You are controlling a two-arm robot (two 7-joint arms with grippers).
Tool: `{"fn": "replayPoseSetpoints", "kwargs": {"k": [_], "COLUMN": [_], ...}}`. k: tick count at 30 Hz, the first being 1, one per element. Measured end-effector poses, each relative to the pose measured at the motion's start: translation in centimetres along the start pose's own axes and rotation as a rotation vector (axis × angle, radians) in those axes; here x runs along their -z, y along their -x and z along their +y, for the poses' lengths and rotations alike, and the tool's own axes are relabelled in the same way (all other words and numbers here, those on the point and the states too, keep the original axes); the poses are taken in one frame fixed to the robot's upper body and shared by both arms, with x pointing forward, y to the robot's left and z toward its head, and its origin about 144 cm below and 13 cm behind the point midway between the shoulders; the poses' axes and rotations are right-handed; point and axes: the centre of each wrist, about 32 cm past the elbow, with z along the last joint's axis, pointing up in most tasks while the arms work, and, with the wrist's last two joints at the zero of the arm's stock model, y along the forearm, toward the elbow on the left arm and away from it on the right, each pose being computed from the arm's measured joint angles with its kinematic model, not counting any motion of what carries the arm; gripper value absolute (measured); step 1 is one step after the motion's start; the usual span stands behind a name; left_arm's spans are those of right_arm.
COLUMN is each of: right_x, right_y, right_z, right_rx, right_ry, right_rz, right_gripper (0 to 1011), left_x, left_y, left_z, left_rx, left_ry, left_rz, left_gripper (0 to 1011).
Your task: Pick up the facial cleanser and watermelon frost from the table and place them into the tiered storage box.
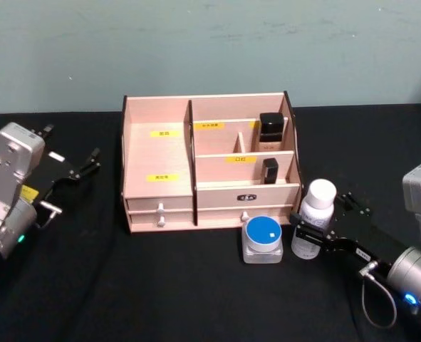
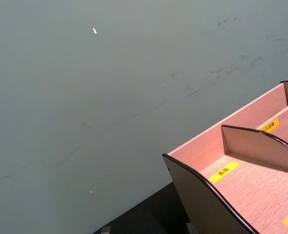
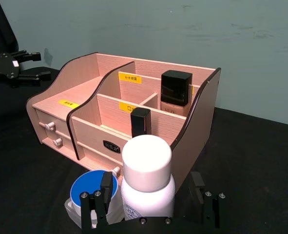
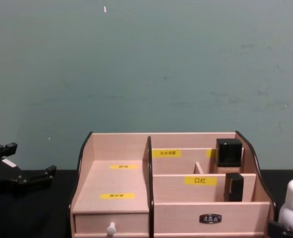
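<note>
Just off box (image 1: 144, 153) corner: white bottle (image 1: 315, 221)

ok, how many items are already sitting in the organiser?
2. A black-capped bottle stands in the back-right compartment of the tiered storage box. A smaller black-capped item stands in the tier just in front of it. The compartment walls may hide others.

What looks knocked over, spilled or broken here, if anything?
Nothing stands out. The box sits square, the bottle and jar stand upright before it, the bottle between the right gripper's open fingers. The left gripper is parked off to the left.
</note>
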Motion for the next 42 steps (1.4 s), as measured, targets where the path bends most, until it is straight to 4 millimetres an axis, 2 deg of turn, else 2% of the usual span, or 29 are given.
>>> {"fn": "replayPoseSetpoints", "kwargs": {"k": [9,17,21,25,42], "right_x": [0.00,0.00,-0.01,-0.01,-0.05], "right_y": [0.00,0.01,0.01,0.01,-0.22], "right_z": [-0.05,-0.07,-0.08,-0.10,-0.44], "right_rx": [0.002,0.002,0.002,0.003,-0.014], "right_ry": [0.000,-0.001,-0.001,-0.001,-0.019], "right_rz": [-0.001,-0.001,-0.001,-0.001,-0.004], "right_gripper": [1002,848,706,606,602], "left_x": [0.00,0.00,0.00,0.00,0.00], "left_y": [0.00,0.00,0.00,0.00,0.00], "left_z": [0.00,0.00,0.00,0.00,0.00], "left_rx": [0.000,0.000,0.000,0.000,0.000], "left_ry": [0.000,0.000,0.000,0.000,0.000], "left_rz": [0.000,0.000,0.000,0.000,0.000], "left_gripper": [1001,1001,1001,1001,1001]}}
